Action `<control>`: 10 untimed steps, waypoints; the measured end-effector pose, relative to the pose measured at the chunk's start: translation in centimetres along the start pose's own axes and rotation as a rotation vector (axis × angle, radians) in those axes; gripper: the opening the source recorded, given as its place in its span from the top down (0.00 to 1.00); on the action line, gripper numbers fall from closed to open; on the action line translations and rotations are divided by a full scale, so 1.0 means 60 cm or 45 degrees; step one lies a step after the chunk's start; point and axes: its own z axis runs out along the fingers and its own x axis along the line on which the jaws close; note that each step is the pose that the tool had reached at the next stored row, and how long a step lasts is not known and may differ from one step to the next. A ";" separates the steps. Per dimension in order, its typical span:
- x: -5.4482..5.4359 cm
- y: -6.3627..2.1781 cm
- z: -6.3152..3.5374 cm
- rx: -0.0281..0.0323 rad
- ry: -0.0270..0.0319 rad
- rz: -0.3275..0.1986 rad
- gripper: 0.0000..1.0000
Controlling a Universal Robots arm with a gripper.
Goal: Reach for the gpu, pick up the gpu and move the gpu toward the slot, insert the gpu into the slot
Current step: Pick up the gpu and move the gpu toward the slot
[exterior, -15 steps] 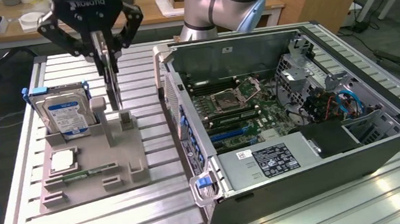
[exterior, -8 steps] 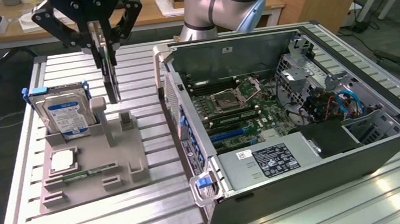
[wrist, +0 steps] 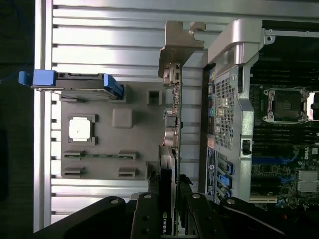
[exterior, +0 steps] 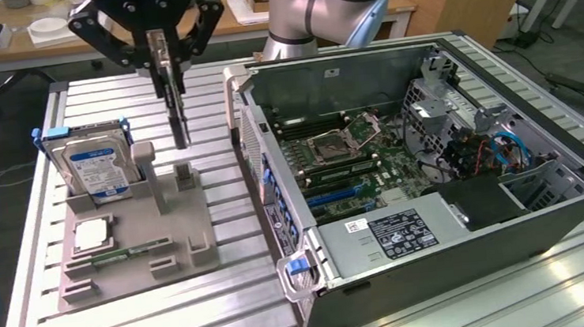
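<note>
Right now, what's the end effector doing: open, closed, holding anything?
End effector: closed on the graphics card, which hangs edge-on above the grey holder.

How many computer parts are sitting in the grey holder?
3: the hard drive upright at the far end, the processor chip flat before it, the memory stick nearest. The gpu hangs above, held in the pincer.

Nvidia logo on the gpu [wrist: 171, 139] cooler's edge.
</note>
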 end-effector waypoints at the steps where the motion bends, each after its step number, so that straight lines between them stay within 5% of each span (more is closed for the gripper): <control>1: -0.005 0.000 0.000 0.0002 0.0001 0.000 0.75; 10: -0.055 -0.001 0.002 0.0002 0.0002 0.000 0.75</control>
